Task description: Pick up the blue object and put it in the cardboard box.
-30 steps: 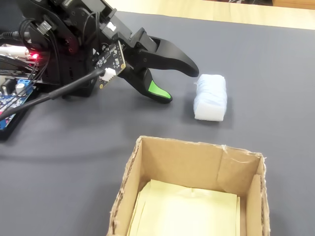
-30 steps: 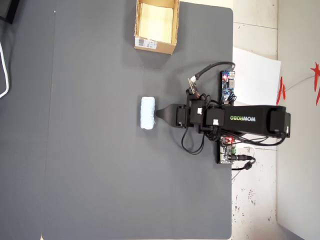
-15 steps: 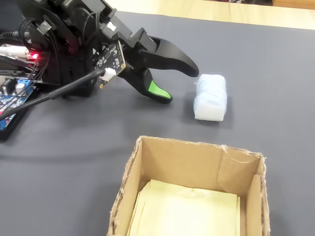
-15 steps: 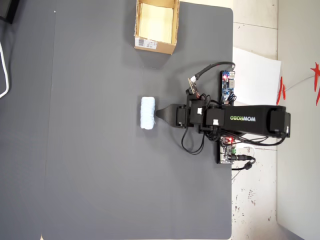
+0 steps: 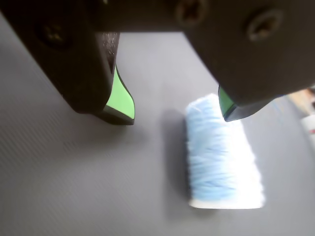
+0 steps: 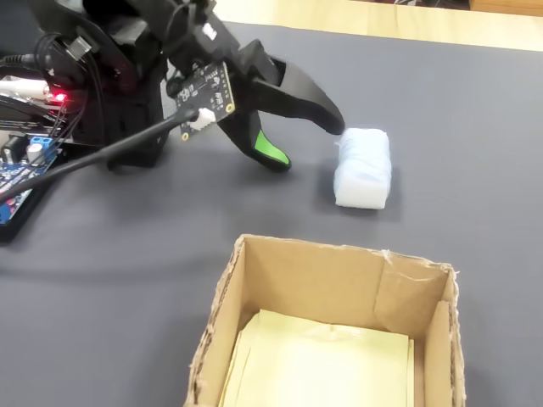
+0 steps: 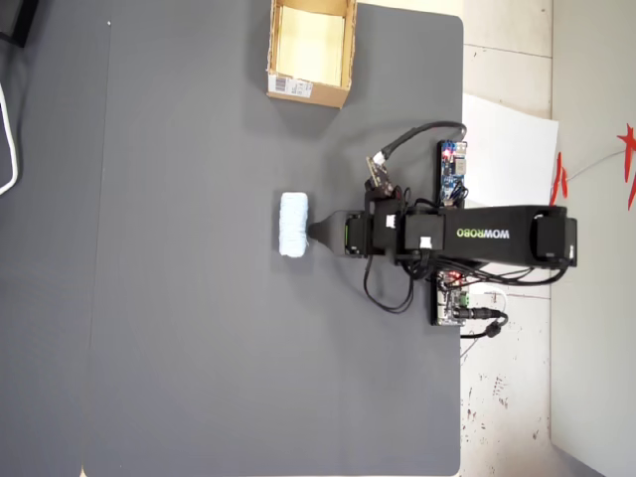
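The blue object (image 6: 363, 167) is a pale, fuzzy oblong block lying flat on the dark mat, apart from the box. My gripper (image 6: 305, 142) stands open just beside its end, one black finger tip almost at the block and the green-padded finger (image 6: 270, 149) farther away. In the wrist view the gripper (image 5: 175, 115) has bare mat between its jaws, and the blue object (image 5: 221, 157) lies below the right jaw, whose tip overlaps its near end. The cardboard box (image 6: 314, 280) stands open, showing a pale yellow inside. From overhead, the blue object (image 7: 294, 225) lies at the gripper (image 7: 318, 235) tip, and the cardboard box (image 7: 298, 87) is far off at the mat's top edge.
Circuit boards and loose cables (image 6: 25, 161) sit by the arm's base (image 6: 127, 93). Overhead, boards (image 7: 452, 167) lie along the mat's right edge with white paper (image 7: 512, 139) beyond. The dark mat (image 7: 179, 298) spreads wide to the left of the block.
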